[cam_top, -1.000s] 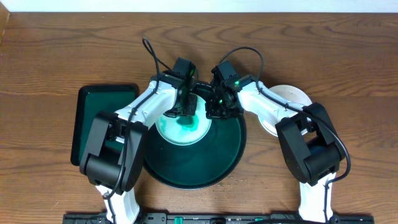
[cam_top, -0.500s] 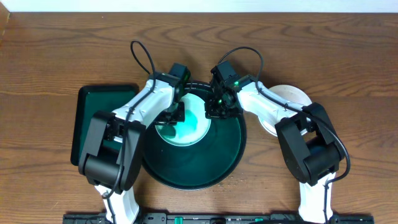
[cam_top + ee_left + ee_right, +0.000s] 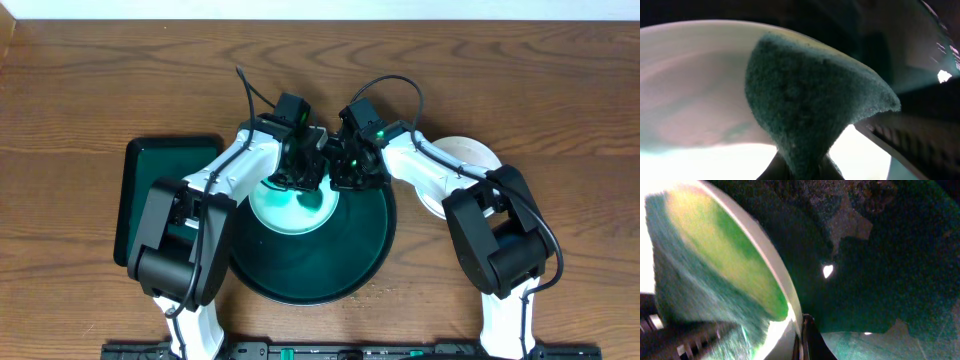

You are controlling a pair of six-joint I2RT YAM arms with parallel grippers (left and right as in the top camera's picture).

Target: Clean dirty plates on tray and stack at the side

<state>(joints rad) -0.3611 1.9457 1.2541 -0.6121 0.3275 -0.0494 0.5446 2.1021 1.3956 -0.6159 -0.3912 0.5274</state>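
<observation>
Fingers of my left gripper (image 3: 303, 174) pinch a green sponge (image 3: 810, 105) over the plate (image 3: 285, 210). My right gripper (image 3: 346, 178) clamps its rim, both arms angled inward above the tray (image 3: 345, 272).

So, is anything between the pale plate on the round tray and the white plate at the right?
No loose thing shows there. The pale mint round plate, held by the right claw, need only clear the raised rim of the large round dark green tray; the right arm covers part of the white round plate.
</observation>
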